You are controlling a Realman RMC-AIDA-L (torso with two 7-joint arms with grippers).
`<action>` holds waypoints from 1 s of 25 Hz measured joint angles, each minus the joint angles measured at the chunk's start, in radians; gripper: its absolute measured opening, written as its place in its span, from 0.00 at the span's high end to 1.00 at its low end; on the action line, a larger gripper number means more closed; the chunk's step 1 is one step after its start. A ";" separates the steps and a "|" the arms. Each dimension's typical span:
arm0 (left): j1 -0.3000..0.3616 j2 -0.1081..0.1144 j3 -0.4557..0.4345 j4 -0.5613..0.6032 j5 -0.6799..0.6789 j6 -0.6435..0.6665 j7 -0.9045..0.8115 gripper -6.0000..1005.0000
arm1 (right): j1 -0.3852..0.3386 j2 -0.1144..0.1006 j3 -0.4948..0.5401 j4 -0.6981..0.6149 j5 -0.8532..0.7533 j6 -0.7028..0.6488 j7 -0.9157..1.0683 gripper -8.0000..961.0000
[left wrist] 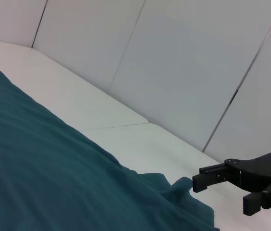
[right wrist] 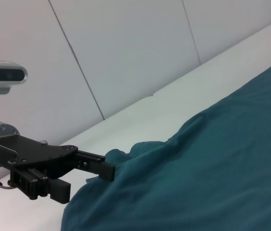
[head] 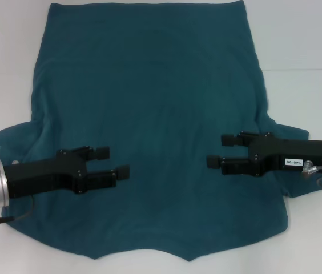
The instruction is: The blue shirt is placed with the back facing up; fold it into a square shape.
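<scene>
Head view: the blue shirt (head: 149,125) lay spread flat across the white table (head: 304,40), plain side up, hem at the far edge, both sleeves out to the sides near the robot. The left gripper (head: 114,162) reached in horizontally from the left side over the shirt's upper body, its fingers parted with nothing between them. The right gripper (head: 221,150) reached in level from the opposite side, above the cloth beside the right sleeve, fingers likewise spread and empty. The two pointed toward each other, well apart.

Left wrist view: the shirt (left wrist: 44,178) covered the near table; the right gripper (left wrist: 222,192) showed farther off above the sleeve edge, fingers apart.

Right wrist view: the shirt (right wrist: 212,168) filled the foreground; the left gripper (right wrist: 85,178) hung just above its edge, fingers apart, holding nothing.
</scene>
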 joint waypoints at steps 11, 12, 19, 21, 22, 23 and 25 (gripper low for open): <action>0.000 -0.002 -0.007 -0.004 -0.006 -0.007 -0.003 0.12 | 0.002 0.000 0.007 -0.003 0.002 0.000 0.000 0.05; 0.000 -0.002 -0.008 -0.004 -0.007 -0.013 -0.006 0.12 | 0.003 0.001 0.010 -0.003 0.002 0.000 0.000 0.05; 0.006 -0.002 -0.048 -0.002 -0.008 -0.092 -0.072 0.12 | 0.010 0.002 0.019 -0.005 0.002 0.001 0.000 0.05; 0.010 -0.002 -0.091 -0.004 -0.008 -0.102 -0.080 0.13 | 0.012 0.003 0.019 -0.006 0.003 0.001 0.000 0.05; 0.013 -0.002 -0.122 -0.006 -0.007 -0.109 -0.090 0.13 | 0.013 0.004 0.019 -0.006 0.003 0.001 0.000 0.06; 0.015 -0.001 -0.141 -0.007 -0.006 -0.117 -0.103 0.13 | 0.013 0.005 0.019 -0.006 0.005 0.001 0.000 0.06; 0.021 0.000 -0.160 -0.007 -0.003 -0.131 -0.124 0.13 | 0.013 0.008 0.019 -0.007 0.010 0.002 0.000 0.06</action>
